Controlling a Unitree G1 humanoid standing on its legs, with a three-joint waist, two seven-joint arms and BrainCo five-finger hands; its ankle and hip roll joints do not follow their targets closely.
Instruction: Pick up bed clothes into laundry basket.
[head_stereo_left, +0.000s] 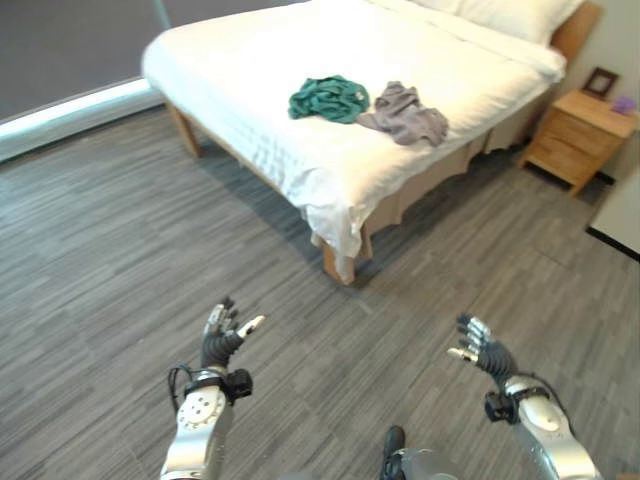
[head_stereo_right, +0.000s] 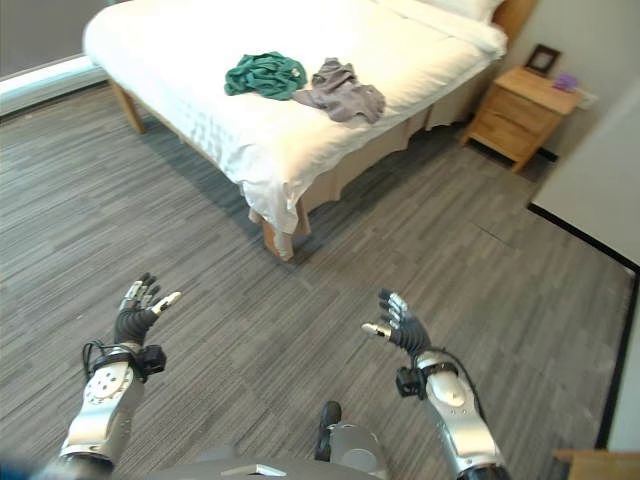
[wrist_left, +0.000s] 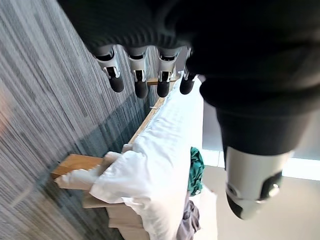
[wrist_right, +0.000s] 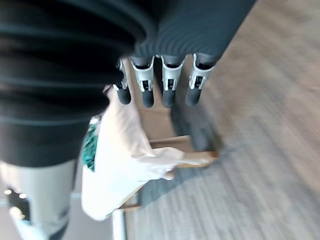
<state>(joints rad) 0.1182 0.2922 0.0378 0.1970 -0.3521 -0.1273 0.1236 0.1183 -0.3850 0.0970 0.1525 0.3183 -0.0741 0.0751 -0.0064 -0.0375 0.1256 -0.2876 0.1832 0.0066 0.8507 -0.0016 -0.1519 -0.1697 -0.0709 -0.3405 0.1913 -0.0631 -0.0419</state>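
A crumpled green garment (head_stereo_left: 329, 98) and a grey garment (head_stereo_left: 405, 114) lie side by side on the white bed (head_stereo_left: 300, 150), near its foot end. The green one also shows in the left wrist view (wrist_left: 196, 170). My left hand (head_stereo_left: 222, 340) is raised over the floor well short of the bed, fingers straight, holding nothing. My right hand (head_stereo_left: 482, 350) hangs at about the same height on the other side, fingers relaxed and empty. Both hands are far from the clothes.
The bed's wooden corner leg (head_stereo_left: 338, 262) stands between my hands and the clothes, with the sheet draped over it. A wooden nightstand (head_stereo_left: 578, 135) with a picture frame stands at the bed's far right. Grey plank floor (head_stereo_left: 120, 260) spreads around. A dark window wall (head_stereo_left: 70, 60) runs along the left.
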